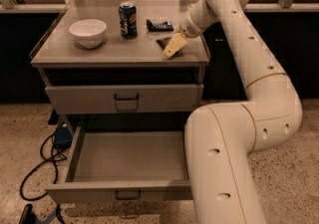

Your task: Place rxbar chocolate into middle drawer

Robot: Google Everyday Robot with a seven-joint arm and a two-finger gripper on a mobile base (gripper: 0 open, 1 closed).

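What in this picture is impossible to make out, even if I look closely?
1. The rxbar: the gripper, down on the cabinet top at its right side, covers most of it in the camera view; only a dark corner shows.
2. The middle drawer: the arm in front hides its right end.
3. The packet: its print is too small to read.

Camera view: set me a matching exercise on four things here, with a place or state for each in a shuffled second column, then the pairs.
1 white bowl
2 soda can
3 middle drawer
4 end effector

A pulled open
B left side of the cabinet top
C at the rxbar chocolate, right front of the top
D upright, between bowl and flat dark packet

Pairs: 1-B, 2-D, 3-A, 4-C
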